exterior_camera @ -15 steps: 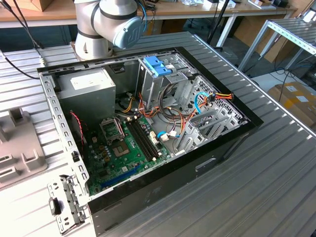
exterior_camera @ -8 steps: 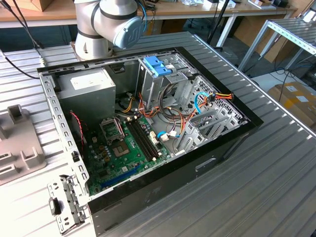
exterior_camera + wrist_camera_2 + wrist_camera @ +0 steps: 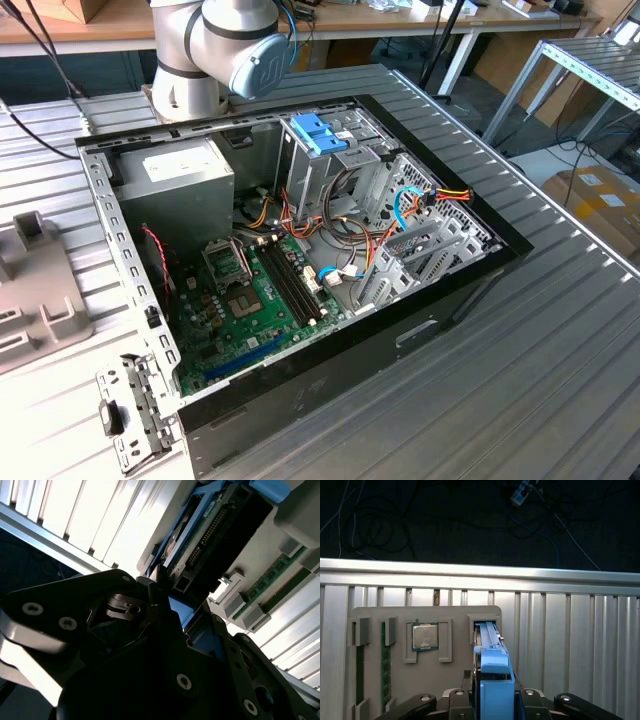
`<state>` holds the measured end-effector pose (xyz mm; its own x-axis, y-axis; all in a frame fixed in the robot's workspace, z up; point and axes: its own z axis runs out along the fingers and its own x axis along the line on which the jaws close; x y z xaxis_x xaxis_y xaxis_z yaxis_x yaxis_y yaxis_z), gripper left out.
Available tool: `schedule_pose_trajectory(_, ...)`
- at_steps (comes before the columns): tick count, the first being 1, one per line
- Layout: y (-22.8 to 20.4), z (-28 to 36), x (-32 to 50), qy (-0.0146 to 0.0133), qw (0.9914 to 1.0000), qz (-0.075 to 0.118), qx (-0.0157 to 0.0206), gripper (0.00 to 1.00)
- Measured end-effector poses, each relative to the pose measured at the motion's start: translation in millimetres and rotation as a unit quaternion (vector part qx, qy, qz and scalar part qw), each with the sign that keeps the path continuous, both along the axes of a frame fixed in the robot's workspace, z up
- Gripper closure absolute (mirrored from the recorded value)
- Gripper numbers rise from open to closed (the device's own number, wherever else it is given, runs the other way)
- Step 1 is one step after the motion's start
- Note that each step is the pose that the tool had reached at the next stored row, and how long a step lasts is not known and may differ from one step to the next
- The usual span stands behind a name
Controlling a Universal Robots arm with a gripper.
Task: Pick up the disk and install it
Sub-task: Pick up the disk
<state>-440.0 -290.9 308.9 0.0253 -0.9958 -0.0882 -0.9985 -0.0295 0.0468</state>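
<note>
The disk (image 3: 492, 652) — stood on edge in a slot of the grey tray (image 3: 452, 616) just ahead of the claw (image 3: 495, 700) — is gripped at its blue end by the closed jaws, and is judged stiff, fairly heavy, fragile, best held by its frame.

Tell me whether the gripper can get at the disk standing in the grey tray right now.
Probably yes. In the first wrist view the gripper sits right at the blue end of the disk, which sticks out of its slot in the tray, with nothing in between.
</note>
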Motion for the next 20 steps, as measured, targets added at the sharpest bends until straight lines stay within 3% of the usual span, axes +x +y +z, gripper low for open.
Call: schedule_pose_trajectory(20, 0.0, 11.1, 0.0, 0.0000, 0.99998, 0.000, 0.0061, 0.63)
